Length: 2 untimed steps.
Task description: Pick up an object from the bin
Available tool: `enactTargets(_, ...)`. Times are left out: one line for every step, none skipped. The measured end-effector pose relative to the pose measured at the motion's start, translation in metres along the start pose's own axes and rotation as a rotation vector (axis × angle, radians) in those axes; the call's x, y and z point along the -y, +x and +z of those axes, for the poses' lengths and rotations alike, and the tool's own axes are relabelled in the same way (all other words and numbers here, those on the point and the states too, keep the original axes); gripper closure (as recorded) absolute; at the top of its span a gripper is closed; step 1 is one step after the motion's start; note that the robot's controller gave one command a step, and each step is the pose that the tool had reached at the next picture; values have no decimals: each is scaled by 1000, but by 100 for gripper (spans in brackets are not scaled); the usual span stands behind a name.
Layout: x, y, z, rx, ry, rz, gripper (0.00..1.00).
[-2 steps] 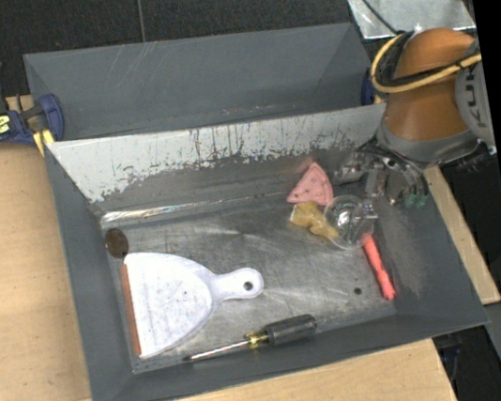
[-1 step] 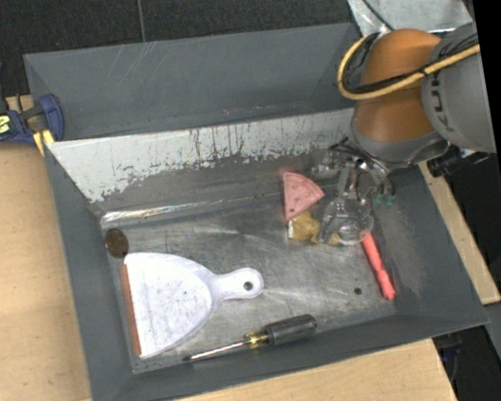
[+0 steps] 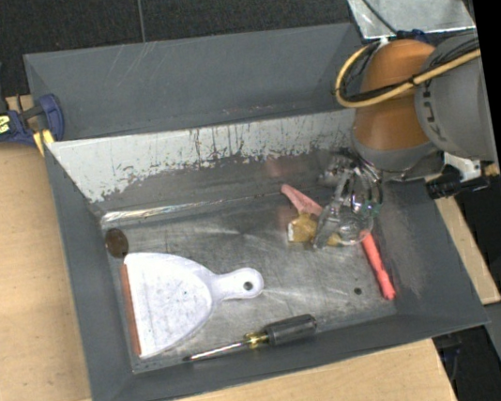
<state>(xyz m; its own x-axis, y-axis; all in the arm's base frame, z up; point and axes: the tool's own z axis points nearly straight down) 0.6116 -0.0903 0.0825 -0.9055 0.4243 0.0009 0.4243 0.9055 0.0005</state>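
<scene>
**Brass-coloured piece, right part of bin**

Small brass-coloured piece (image 3: 303, 227): lying on the floor of the grey bin (image 3: 95, 297) toward 3 o'clock, just beside the claw (image 3: 349, 207) at its 9 o'clock. Claw opening: cannot tell. Around the claw: pink strip (image 3: 302, 197) at 10 o'clock, red pen (image 3: 379, 268) at 5 o'clock. Well apart at 8 o'clock: white dustpan (image 3: 176, 298), black-handled screwdriver (image 3: 255, 339).

Brass thing (image 3: 301, 227) partly behind end effector (image 3: 341, 220).

We record one grey metal bin (image 3: 213, 87). On its floor: white dustpan (image 3: 175, 304), left side; black-handled screwdriver (image 3: 259, 338) along the near edge; red stick (image 3: 379, 270) by the right edge; pink piece (image 3: 303, 198) and brass-coloured piece (image 3: 303, 228) toward the far edge; brown disc (image 3: 117, 241), far-left corner.
</scene>
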Motion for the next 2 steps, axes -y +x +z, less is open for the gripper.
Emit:
enactTargets(-8, 10, 4, 4, 5, -15, 100)
enactTargets(-8, 10, 4, 4, 5, -15, 100)
